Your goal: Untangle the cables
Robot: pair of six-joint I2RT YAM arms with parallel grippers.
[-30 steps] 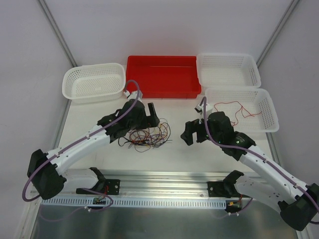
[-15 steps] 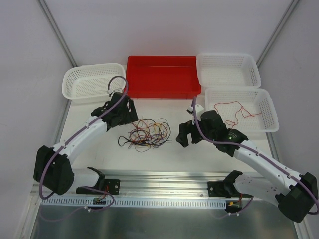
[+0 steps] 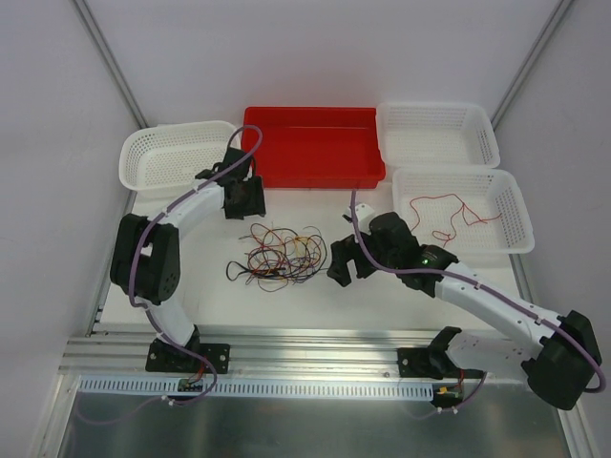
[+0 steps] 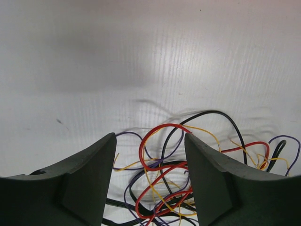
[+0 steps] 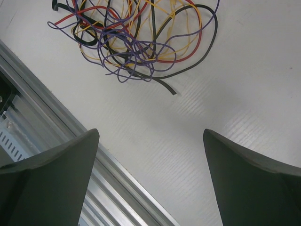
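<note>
Bright, even overhead light, soft smeared shadows beside the cables, pale glare patch upper centre of the left wrist view, dark near fingers slightly blurred, overhead view sharp.

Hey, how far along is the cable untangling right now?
One red cable already lies alone in the near right basket. Nothing is in hand: the left hand and right hand are both open and empty. The tangle of red, black, purple and yellow cables is left to separate.

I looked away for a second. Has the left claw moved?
Yes. The left claw has pulled away from the cables, going back and left, and is now beside the red bin's near-left corner. It is open and empty.
</note>
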